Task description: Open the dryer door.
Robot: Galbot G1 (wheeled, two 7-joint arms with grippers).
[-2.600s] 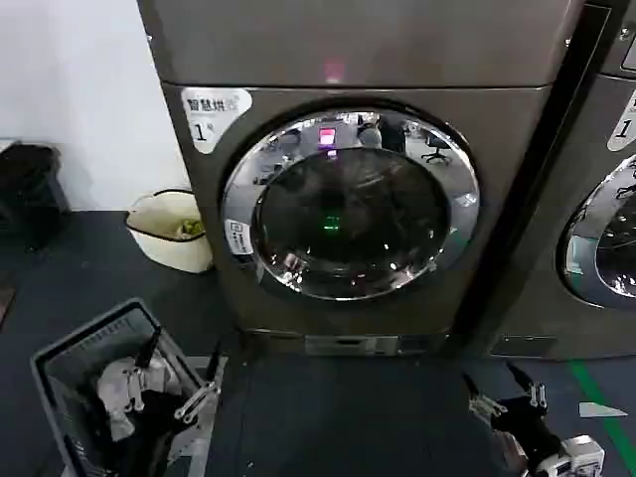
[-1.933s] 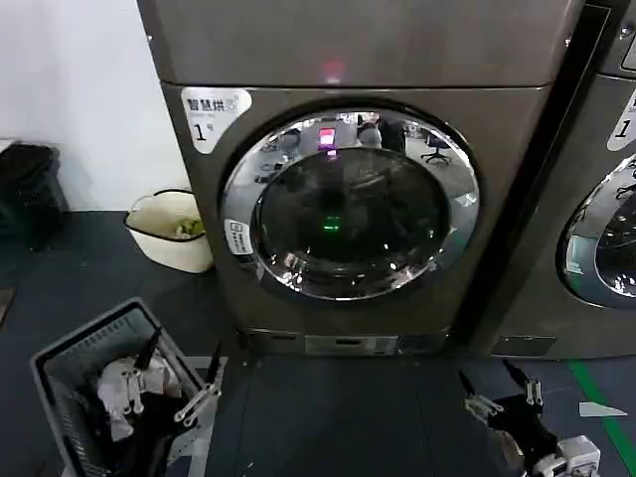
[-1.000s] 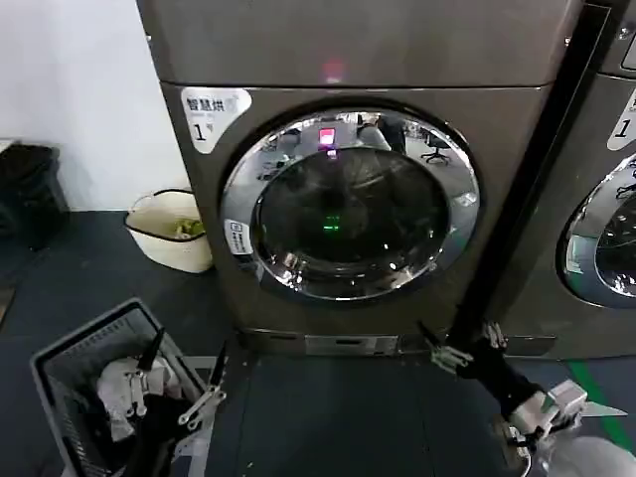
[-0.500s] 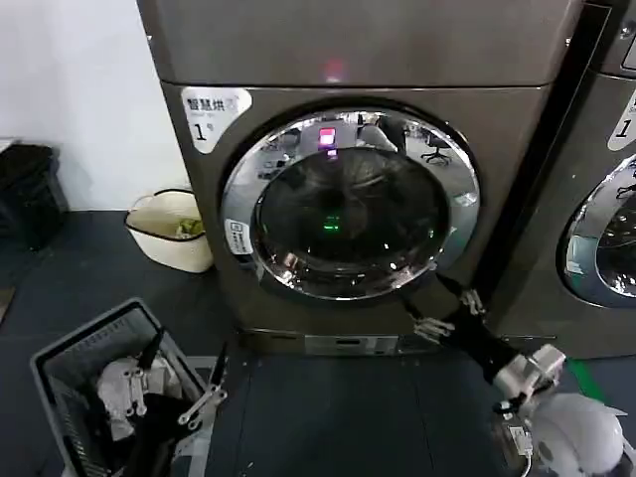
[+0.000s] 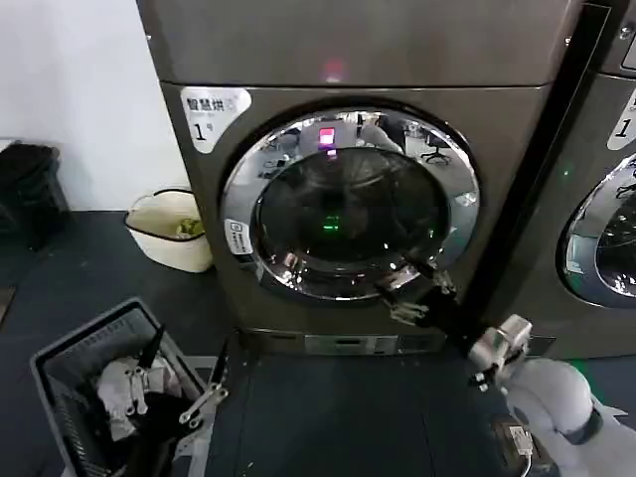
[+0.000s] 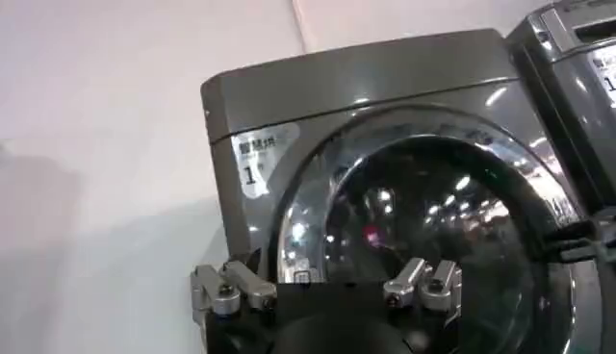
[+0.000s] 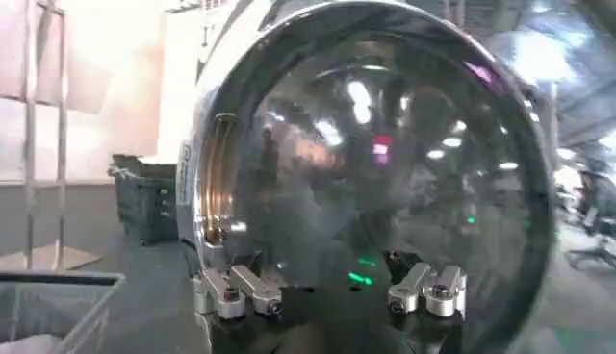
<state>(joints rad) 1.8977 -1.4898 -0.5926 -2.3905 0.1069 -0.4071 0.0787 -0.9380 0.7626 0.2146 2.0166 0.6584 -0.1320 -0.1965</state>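
The dryer door is a wide chrome ring around dark glass on the bronze-grey machine, and it lies flat against the front. My right gripper is open at the ring's lower right, close to the chrome with nothing between its fingers. From the right wrist, the door looms just ahead of the open right gripper. My left gripper hangs open low on the left, above the basket. The left wrist view has the door farther off beyond the open left gripper.
A grey basket holding clothes sits on the floor at the lower left. A cream bucket stands beside the machine, with a black bin against the wall. A second machine with a similar round door is on the right.
My right arm has risen from the floor at the lower right and moved up and left to the door's lower right rim. The left arm has stayed put.
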